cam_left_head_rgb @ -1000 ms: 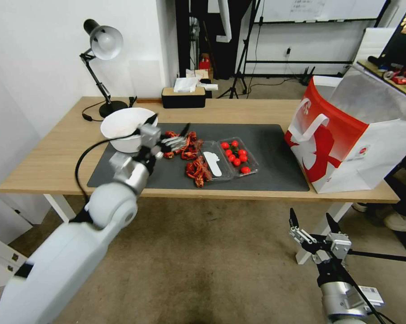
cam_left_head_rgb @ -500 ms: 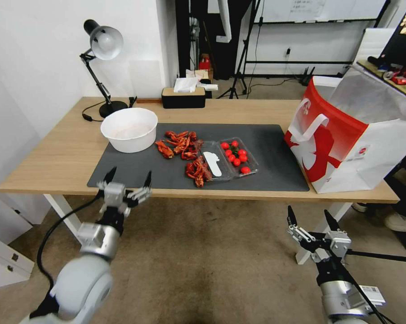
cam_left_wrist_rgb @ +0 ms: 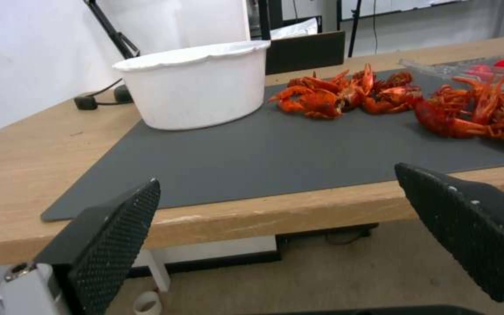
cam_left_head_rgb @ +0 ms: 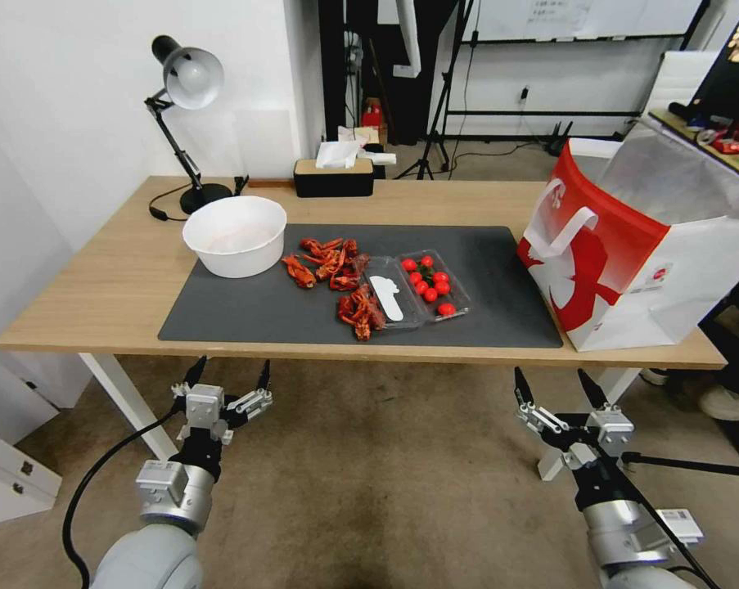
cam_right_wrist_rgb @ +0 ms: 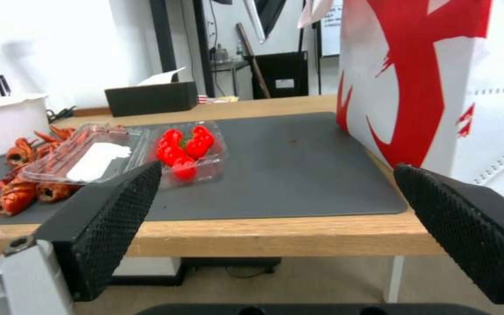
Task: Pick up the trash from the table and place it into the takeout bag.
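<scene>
Trash point(cam_left_head_rgb: 334, 272): light, brittle, spiky red shells mid-mat; best pinched across a body. Grippers, left point(cam_left_head_rgb: 228, 379) and right point(cam_left_head_rgb: 557, 388), open, empty, below table point(cam_left_head_rgb: 99, 286) edge.

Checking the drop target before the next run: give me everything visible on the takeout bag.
The bag is a large paper carrier, red and white outside with a white graphic on the red face, and grey inside. A white loop handle hangs flat against the red face. It stands upright with its mouth open, at the right end of the table, its near corner just right of the edge of the dark mat. Its contents are hidden. The tomato tray lies apart from it.
</scene>
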Available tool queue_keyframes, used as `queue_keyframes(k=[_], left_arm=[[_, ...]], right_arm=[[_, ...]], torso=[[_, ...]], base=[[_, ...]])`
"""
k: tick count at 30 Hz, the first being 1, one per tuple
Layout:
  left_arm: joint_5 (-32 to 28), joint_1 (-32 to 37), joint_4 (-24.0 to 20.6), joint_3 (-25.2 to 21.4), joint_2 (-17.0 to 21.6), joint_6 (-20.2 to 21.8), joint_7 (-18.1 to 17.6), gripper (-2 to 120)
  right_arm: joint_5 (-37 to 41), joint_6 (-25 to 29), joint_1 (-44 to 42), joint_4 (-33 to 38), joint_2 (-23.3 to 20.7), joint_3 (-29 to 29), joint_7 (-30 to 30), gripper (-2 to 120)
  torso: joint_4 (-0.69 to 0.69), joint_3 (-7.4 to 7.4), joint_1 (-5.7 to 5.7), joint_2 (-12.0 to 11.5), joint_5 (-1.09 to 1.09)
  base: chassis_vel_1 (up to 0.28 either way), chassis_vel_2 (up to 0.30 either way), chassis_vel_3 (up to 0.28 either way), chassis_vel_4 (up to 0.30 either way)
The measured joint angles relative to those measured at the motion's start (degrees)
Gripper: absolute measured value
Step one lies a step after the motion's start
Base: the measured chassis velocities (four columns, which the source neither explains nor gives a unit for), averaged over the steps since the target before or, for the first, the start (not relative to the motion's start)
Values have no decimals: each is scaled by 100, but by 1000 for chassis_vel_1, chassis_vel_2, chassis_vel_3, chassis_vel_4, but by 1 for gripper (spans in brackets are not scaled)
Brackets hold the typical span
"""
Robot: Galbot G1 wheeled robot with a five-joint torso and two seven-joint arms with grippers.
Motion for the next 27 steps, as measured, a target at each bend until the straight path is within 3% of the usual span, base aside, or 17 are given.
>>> queue_keyframes(k=[9,27], left_arm=[[-13,-51,53,13,-49,-125,177,100],[-42,-81,183,33,-90,-172,206,100]], right_arm=[[-4,-136,35,-64,36,-70,-58,100],[-10,-182,31,-146,54,-82,-17,100]], torso=[[0,0,1,0,0],[0,0,1,-1,0]], base=[[0,0,0,0],[0,0,0,0]])
